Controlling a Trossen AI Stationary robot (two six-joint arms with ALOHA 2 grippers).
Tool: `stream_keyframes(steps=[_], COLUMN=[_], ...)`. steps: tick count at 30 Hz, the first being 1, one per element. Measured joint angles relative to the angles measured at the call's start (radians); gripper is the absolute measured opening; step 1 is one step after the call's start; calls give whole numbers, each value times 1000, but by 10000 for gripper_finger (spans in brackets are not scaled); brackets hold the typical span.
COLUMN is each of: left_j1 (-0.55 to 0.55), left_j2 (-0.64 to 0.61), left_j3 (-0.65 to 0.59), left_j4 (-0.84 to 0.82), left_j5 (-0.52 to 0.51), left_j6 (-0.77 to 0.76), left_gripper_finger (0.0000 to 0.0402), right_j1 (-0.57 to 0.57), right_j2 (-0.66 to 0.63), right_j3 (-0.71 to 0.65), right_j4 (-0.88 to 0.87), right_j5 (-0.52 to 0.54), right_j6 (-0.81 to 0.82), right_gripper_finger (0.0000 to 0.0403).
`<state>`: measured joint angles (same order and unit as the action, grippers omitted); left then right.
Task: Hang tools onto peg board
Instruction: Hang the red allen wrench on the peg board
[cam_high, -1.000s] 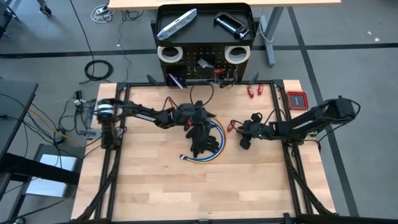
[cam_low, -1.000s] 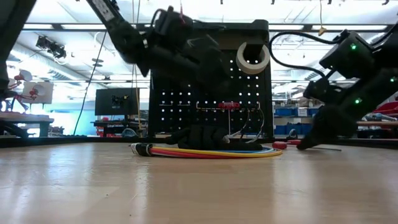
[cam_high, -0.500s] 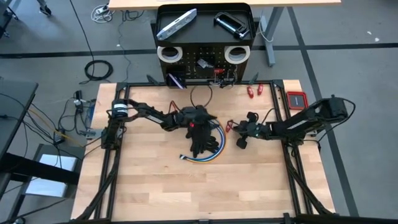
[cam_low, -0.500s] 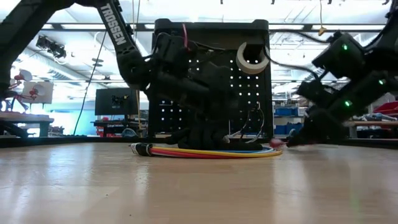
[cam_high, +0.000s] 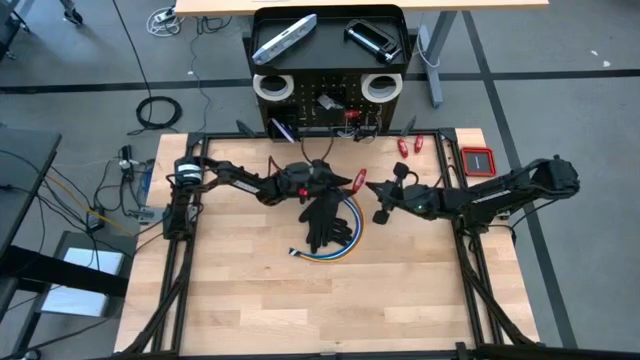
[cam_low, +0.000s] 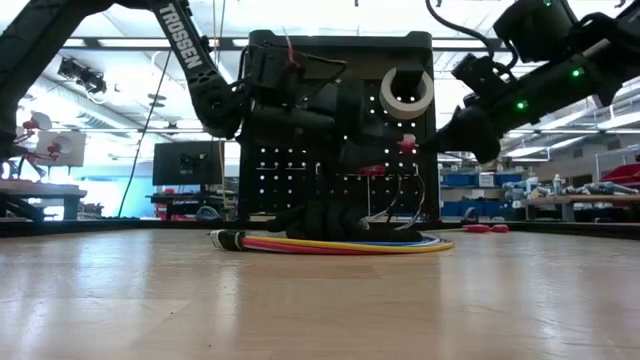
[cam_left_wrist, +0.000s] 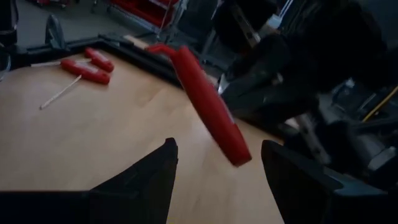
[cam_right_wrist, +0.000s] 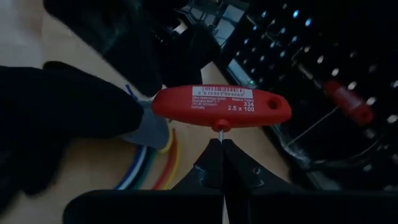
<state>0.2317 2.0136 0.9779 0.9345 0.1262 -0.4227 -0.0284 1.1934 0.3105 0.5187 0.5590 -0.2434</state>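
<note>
The red T-handle key (cam_right_wrist: 221, 107) is up in the air, near the peg board (cam_high: 328, 108); the right gripper (cam_right_wrist: 222, 163) pinches its thin metal stem; go slowly and keep the handle level; the left gripper (cam_left_wrist: 214, 165) waits open nearby over the table (cam_high: 250, 300).

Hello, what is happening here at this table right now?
The right gripper is shut on the thin shaft of a red T-handle hex key and holds it above the table, between the two arms. The left gripper is open and faces that key. The peg board behind already carries two tape rolls. Two more red tools lie on the table.
</note>
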Motion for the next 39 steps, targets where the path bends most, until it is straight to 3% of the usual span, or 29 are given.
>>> stream_keyframes(steps=[8,14,18,25,29,32,35,39], left_j1=[11,10,17,28,41,67,90,100], left_j2=[9,30,29,29,28,-4,-66,-183], left_j3=[32,85,87,87,87,86,84,97], left_j4=[16,21,69,38,58,65,26,-222], left_j5=[12,64,66,81,103,159,206,171], left_j6=[-136,-142,-188,-239,-232,-194,-104,76], left_gripper_finger=[239,227,181,59,56,56,56,56], right_j1=[1,0,2,2,8,19,27,21], right_j2=[0,-1,-2,-2,-6,-58,-127,-205], right_j3=[4,4,4,4,12,78,182,316], right_j4=[53,90,86,103,102,-41,-316,-669], right_j5=[5,-10,-10,-4,30,50,29,-9], right_j6=[-113,-126,-121,-153,-131,-31,90,211], right_gripper_finger=[4,4,4,5,20,62,116,182])
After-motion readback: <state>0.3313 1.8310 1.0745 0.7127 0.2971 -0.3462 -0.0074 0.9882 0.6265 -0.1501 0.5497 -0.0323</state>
